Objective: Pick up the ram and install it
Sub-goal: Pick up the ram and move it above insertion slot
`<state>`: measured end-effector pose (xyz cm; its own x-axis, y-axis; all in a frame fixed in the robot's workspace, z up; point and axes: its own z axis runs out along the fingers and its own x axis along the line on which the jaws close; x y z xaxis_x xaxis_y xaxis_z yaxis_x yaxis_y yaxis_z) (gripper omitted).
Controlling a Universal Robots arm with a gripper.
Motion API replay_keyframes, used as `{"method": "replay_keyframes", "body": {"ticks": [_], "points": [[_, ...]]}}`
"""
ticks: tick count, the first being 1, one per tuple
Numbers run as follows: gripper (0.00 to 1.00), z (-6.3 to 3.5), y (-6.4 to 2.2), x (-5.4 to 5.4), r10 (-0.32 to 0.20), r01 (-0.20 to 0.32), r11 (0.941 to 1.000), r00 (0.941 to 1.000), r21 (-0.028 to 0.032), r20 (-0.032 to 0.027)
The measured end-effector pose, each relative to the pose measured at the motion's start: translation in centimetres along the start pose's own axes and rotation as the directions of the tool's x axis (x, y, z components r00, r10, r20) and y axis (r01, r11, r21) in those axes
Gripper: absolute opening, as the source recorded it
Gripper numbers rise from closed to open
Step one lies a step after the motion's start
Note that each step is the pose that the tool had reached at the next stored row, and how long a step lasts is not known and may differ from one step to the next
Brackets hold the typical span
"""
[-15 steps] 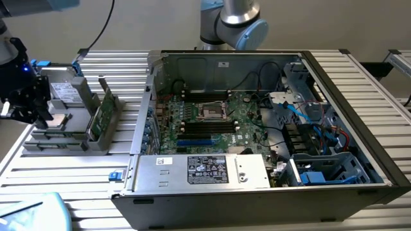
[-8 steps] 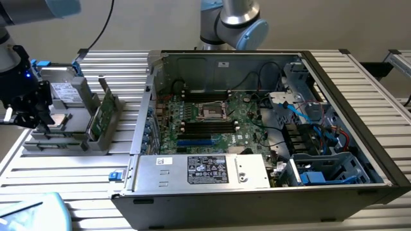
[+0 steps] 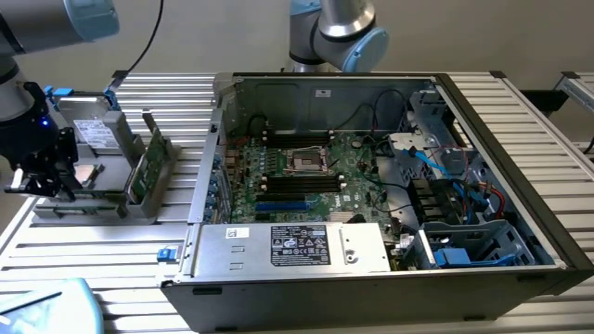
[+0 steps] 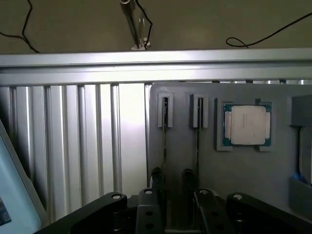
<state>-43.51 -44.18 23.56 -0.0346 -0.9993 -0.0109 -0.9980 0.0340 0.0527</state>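
Claw: the gripper [image 3: 42, 186] [image 4: 171, 176] hangs low over the gray tray [image 4: 273, 165], its fingers spread apart and gripping nothing.
Ram: the ram [image 4: 164, 146] stands on edge in a tray slot, between the spread fingers.
Processor: the processor chip [image 4: 246, 124] lies flat on the tray, beside the slots.

On my exterior feed the light is soft and even, falling from above. The ribbed table [image 3: 93, 243] reads pale grey, and the inside of the computer case [image 3: 307, 101] sinks into shade beneath its walls. My wrist feed is dimmer and warmer. One strip of slats just beside the grey tray [image 4: 243, 185] burns out to white glare, and the fingers [image 4: 156, 176] show as near-black silhouettes.
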Motion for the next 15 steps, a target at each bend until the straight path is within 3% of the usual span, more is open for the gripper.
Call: {"method": "replay_keyframes", "body": {"ticks": [7,15], "points": [[0.31,1.19,-0.23,0.3,-0.01,0.01,0.9999,0.9999,-0.0002,0.0051],[0.31,2.26,-0.55,0.8,-0.028,0.028,0.9996,0.9995,-0.0005,0.0171]]}}
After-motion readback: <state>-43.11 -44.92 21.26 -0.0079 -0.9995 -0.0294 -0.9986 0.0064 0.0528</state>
